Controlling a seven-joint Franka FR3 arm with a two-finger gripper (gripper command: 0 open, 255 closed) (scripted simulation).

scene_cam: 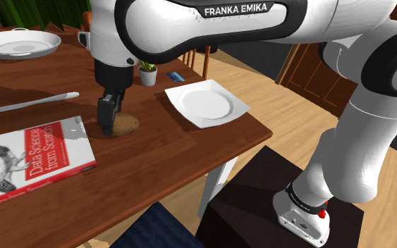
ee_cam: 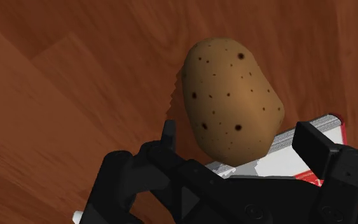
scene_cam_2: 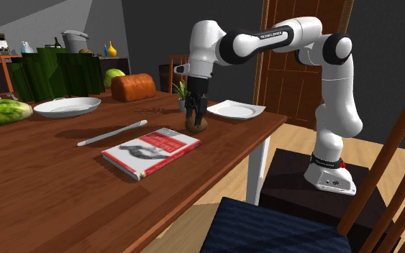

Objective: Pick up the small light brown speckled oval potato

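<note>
The potato (ee_cam: 231, 102), light brown with dark speckles, is seen lying on the brown wooden worktop (scene_cam: 154, 162), between a book (scene_cam: 27, 158) and a white square plate (scene_cam: 207, 102), just beside the book's corner and apart from the plate. The jaws are brought down over it from above by the white arm (scene_cam: 211, 21) and are held released: in the wrist view a black finger (ee_cam: 320, 146) is placed on each side of the potato, with a narrow gap left at either side, so that nothing is grasped. The potato's shadow is cast on the wood just beside it, and a corner of the book is shown behind it in the wrist view. Farther back on the worktop a small potted plant (scene_cam: 147, 72) is set beyond the plate, a thin white rod (scene_cam: 27, 103) is laid beside the book, and a round white dish (scene_cam: 17, 44) is placed at the far corner. In the second exterior view a brown loaf (scene_cam_2: 132, 86) is seen beyond the dish
</note>
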